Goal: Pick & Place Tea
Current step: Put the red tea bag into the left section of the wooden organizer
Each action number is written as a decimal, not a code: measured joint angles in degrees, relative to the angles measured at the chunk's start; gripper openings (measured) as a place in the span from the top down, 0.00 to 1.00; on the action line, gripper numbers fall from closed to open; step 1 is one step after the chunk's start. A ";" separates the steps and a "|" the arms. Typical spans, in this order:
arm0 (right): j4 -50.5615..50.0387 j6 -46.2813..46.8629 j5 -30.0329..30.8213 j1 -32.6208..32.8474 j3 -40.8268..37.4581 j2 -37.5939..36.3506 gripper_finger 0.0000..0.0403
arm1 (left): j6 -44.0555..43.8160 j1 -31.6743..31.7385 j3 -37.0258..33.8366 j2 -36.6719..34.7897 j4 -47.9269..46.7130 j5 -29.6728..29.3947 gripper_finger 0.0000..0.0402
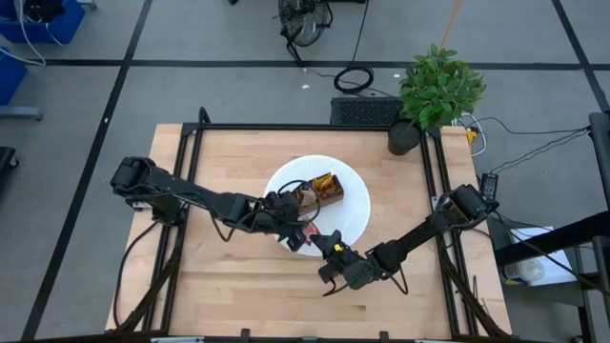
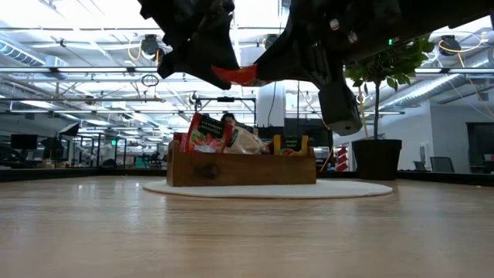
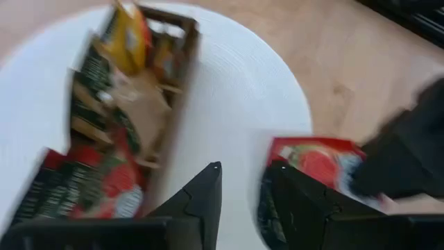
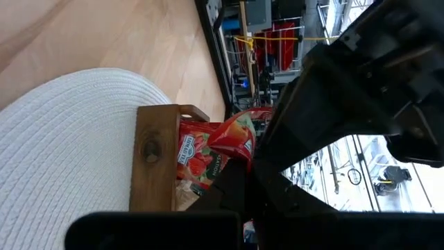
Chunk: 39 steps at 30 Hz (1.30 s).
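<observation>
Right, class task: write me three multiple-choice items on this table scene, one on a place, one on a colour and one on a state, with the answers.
1. Where does the wooden tray stand?
A. On the white round mat
B. On bare table wood
C. On the floor

2. What colour is the sachet up in the air where the two grippers meet?
A. Yellow
B. Blue
C. Red

3. What state is the tray in?
A. Empty
B. Holding sachets
C. Turned over

Answers:
1 A: the low view shows the wooden tray resting on the mat.
2 C: the raised sachet is red, hanging clear of the table between the left gripper and the right gripper.
3 B: sachets stick up out of the tray, which stands upright.
</observation>
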 joint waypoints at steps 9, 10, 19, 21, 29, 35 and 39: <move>0.02 -0.36 -0.07 -0.61 0.00 0.00 1.00 | 0.93 -0.52 0.00 0.00 2.43 4.44 0.68; 0.02 -0.36 -0.05 -0.61 0.02 -0.04 1.00 | 0.93 -0.52 0.00 0.00 2.45 4.72 0.68; -0.02 0.15 0.06 -0.63 0.02 -0.04 1.00 | 1.88 -0.75 0.00 0.00 2.50 5.23 0.70; -0.02 0.25 0.01 -0.63 0.02 -0.04 1.00 | 2.55 -0.79 0.00 0.00 2.58 5.23 0.73; -0.05 0.74 -0.08 -0.63 0.02 -0.04 1.00 | 5.81 -0.79 0.00 0.00 2.51 5.71 0.96; -0.92 8.07 0.22 -0.70 0.07 -0.06 0.94 | 13.23 -0.75 0.09 -0.93 -2.70 4.90 0.99; -1.31 11.70 0.27 -0.20 0.04 -0.09 0.88 | 18.03 -0.74 -0.22 -0.68 -11.24 -0.09 0.99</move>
